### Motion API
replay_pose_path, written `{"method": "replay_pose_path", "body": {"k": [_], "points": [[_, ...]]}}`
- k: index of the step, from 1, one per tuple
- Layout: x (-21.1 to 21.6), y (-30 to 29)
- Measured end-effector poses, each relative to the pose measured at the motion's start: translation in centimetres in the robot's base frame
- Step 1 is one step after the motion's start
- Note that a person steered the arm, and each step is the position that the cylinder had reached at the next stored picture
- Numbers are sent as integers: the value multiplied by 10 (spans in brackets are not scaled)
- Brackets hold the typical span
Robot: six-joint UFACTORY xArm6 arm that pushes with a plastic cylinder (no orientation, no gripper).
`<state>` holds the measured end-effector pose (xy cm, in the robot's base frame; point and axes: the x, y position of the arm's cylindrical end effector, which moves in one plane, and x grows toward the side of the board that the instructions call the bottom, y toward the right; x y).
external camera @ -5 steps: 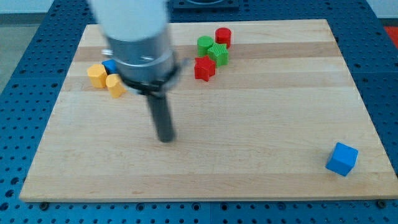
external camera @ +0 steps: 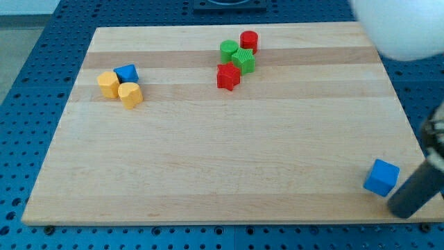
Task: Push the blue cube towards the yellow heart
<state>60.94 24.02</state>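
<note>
- Camera view: the dark rod enters from the view's right edge at the bottom corner and slants down towards the left; my tip (external camera: 400, 208) sits at its lower end, right at the bottom edge of the wooden board (external camera: 229, 167).
- The arm ends in this plain rod, so there is nothing on it to open or close, and it holds nothing.
- The blue cube (external camera: 381, 177) lies just up and to the left of my tip, very near it or touching; which of the two cannot be made out.
- The yellow heart (external camera: 130, 94) is far off to the left of my tip and higher in the view, near the board's left side.
- A second yellow block (external camera: 107, 84), its shape unclear, touches the heart on the side away from my tip.
- A small blue block (external camera: 127, 72) sits just above those two, touching them.
- A cluster lies up and well to the left of my tip, near the board's top edge: a red star (external camera: 227, 76), a green block with a ridged top (external camera: 243, 60), a green cylinder (external camera: 228, 49) and a red cylinder (external camera: 249, 41), packed closely together.
- A blurred pale part of the arm (external camera: 406, 28) fills the view's top right corner, above my tip.
</note>
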Motion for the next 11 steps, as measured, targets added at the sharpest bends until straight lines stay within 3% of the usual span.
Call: {"method": "replay_pose_path", "body": {"k": [1,3,5,6,7,8,9,11], "points": [[-26,1],[-19,-30],[-110,-88],[-120,-102],[-82,-71],[-109,-11],[-176,-29],[-169,-68]]}}
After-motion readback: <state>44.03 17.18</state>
